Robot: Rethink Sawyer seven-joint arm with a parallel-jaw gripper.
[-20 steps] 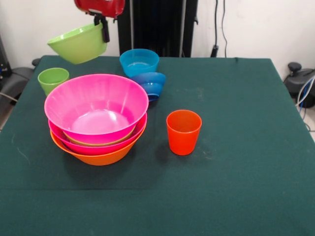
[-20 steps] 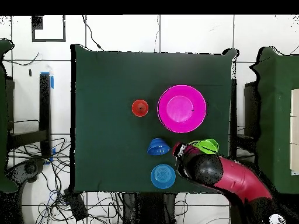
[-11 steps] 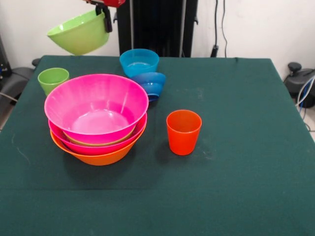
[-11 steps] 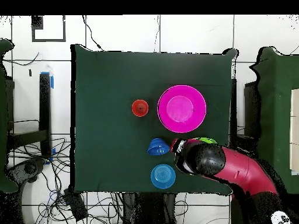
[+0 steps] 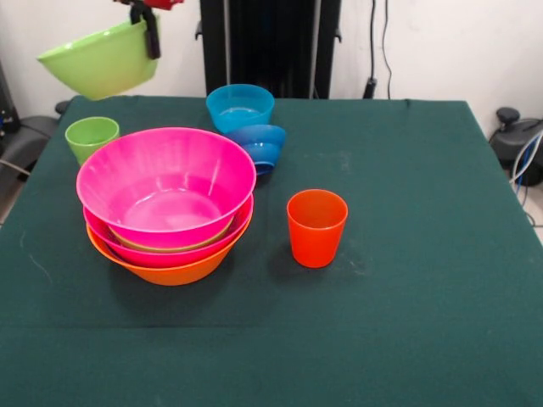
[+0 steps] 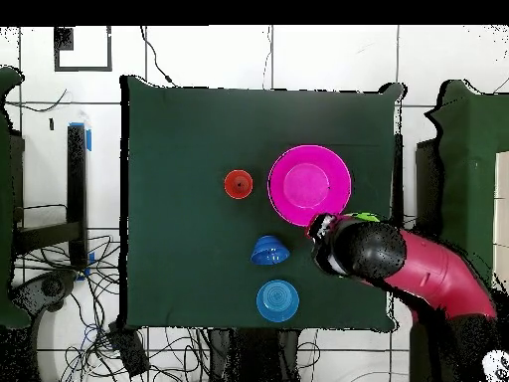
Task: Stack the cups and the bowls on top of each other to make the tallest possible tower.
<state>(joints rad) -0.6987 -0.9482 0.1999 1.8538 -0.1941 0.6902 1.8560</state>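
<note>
Claw pinching glossy round green bowl rim, aloft above nested tower

A green bowl was held in the air above the far left corner of the table, tilted, with its rim clamped by the black gripper. Below it, a light green cup was placed upright near the left edge. Just beside this cup the tower was seen: an orange bowl lowest, then a pink bowl, a thin tan rim, and a second pink bowl on top. A light blue bowl was set near the far edge, and a dark blue bowl was close to it, tilted. An orange-red cup was standing upright near the middle of the table.
</note>
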